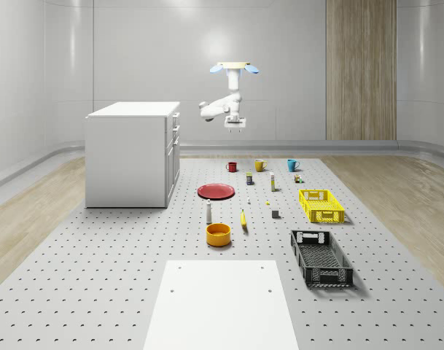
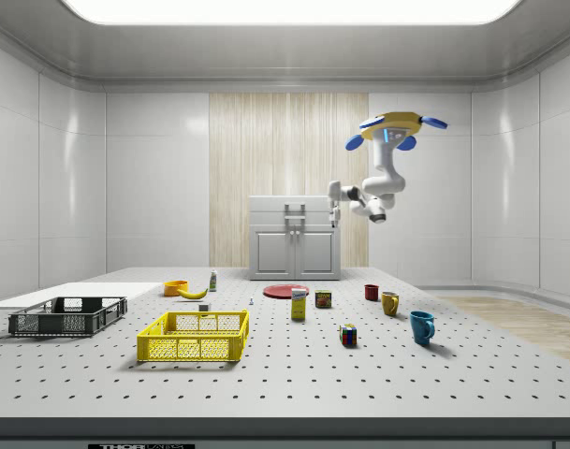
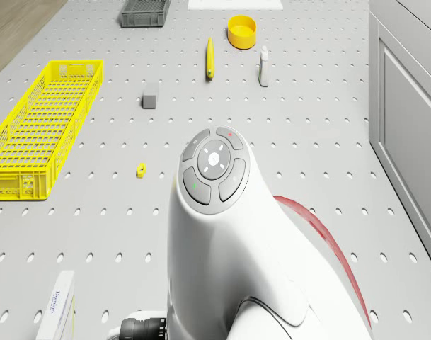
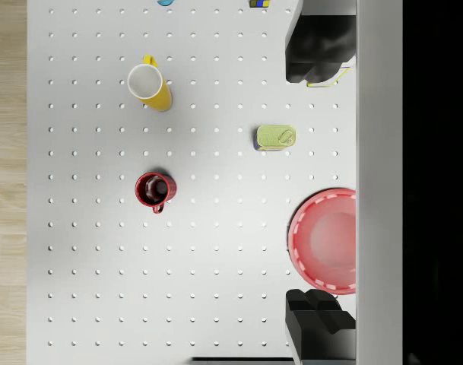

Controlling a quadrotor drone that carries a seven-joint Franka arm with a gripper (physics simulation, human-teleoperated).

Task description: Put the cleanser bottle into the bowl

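Note:
The cleanser bottle (image 1: 208, 212) is a small white bottle standing upright on the perforated table, also in the side view (image 2: 212, 280) and the drone view (image 3: 263, 67). The orange bowl (image 1: 218, 234) sits just in front of it, a short gap apart (image 3: 242, 31). The drone (image 1: 236, 68) hovers high over the far part of the table, above the red plate and mugs. Its arm hangs down and the gripper (image 1: 234, 125) points at the table, far above and behind the bottle. In the wrist view the gripper (image 4: 311, 185) is open, with nothing between its fingers.
A white cabinet (image 1: 130, 153) stands at the whole-scene view's left. A red plate (image 1: 216, 191), banana (image 1: 243, 219), yellow crate (image 1: 321, 205) and black crate (image 1: 321, 257) lie around. Under the gripper are a red mug (image 4: 153, 188), a yellow mug (image 4: 150, 85) and a green can (image 4: 275, 138).

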